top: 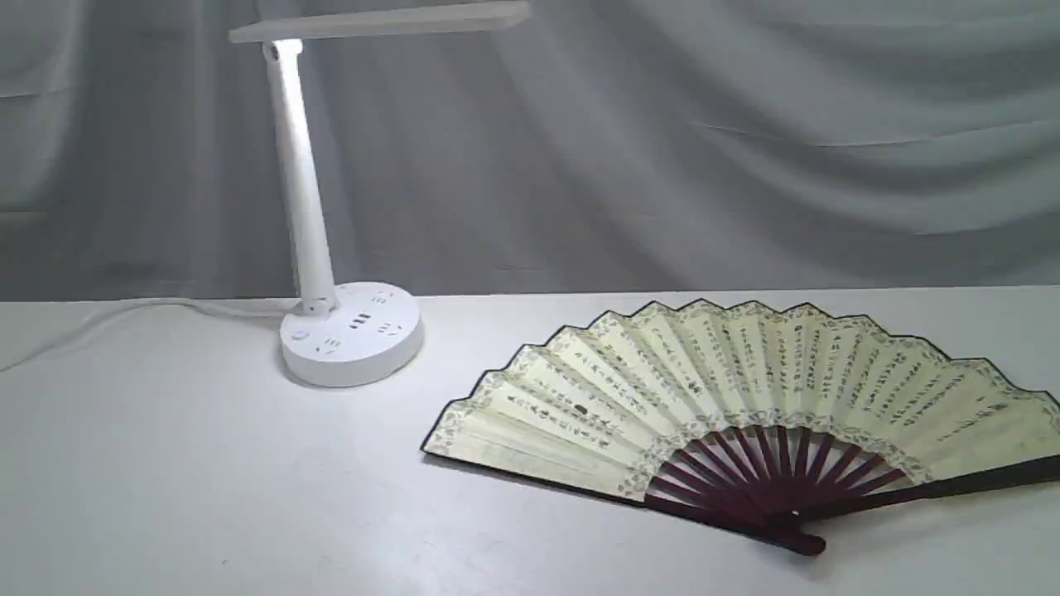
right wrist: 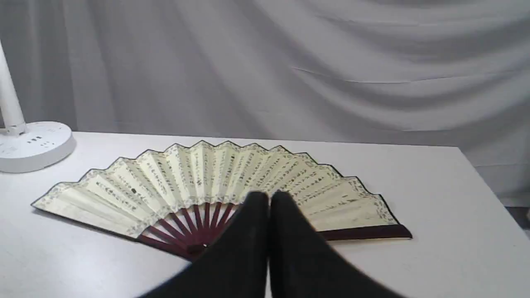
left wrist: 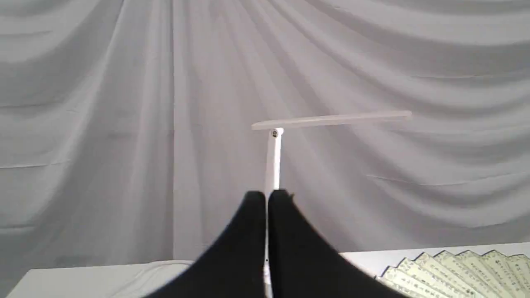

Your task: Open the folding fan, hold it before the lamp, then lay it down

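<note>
The folding fan lies fully spread and flat on the white table, right of centre, its maroon ribs toward the front edge; it also shows as the fan and, at one corner, the fan. The white lamp stands at the back left with its bar head level; I see the lamp and its base too. Neither gripper appears in the exterior view. My left gripper is shut and holds nothing. My right gripper is shut, empty, raised clear of the fan.
A grey draped cloth hangs behind the table. The lamp's white cord runs left along the back of the table. The table's right edge shows in the right wrist view.
</note>
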